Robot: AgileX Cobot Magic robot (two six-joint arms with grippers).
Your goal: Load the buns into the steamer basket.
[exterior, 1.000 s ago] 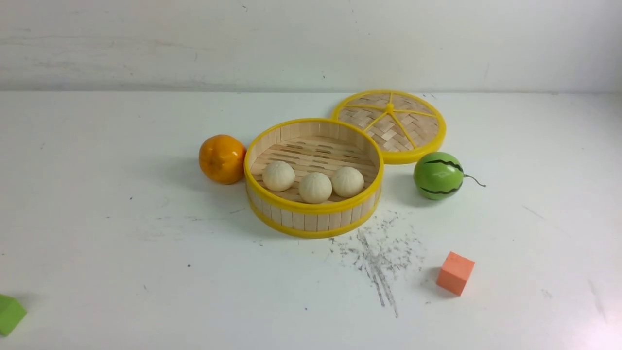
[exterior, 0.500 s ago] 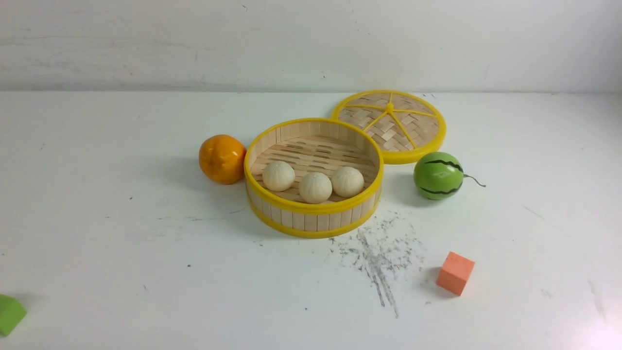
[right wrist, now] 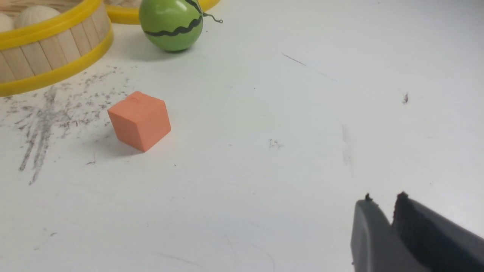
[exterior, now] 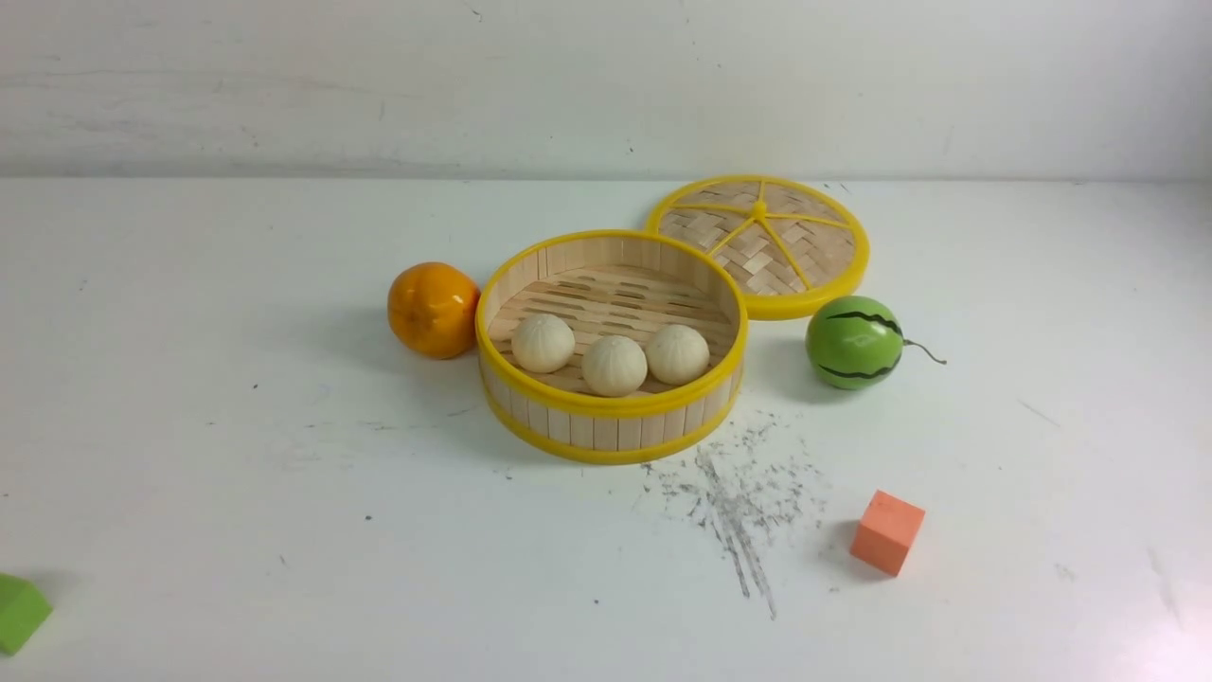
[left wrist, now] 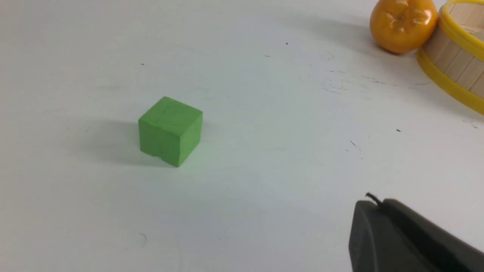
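Note:
Three cream-white buns [exterior: 543, 343] [exterior: 614, 366] [exterior: 677, 354] lie in a row on the slatted floor of the steamer basket [exterior: 606, 407], toward its near wall. The basket stands mid-table, and part of its wall shows in the left wrist view [left wrist: 453, 56] and the right wrist view [right wrist: 49, 45], where a bun [right wrist: 36, 14] peeks over the rim. Neither arm appears in the front view. My left gripper [left wrist: 372, 202] is shut and empty, hovering over bare table far from the basket. My right gripper [right wrist: 383, 200] has a narrow gap between its tips and holds nothing.
An orange [exterior: 433, 309] touches the basket's left side. A green watermelon ball [exterior: 853, 342] sits to its right, the woven lid [exterior: 759, 244] behind it. An orange cube [exterior: 887, 531] and dark scuff marks [exterior: 739, 502] lie near front; a green cube [exterior: 19, 614] at the left edge.

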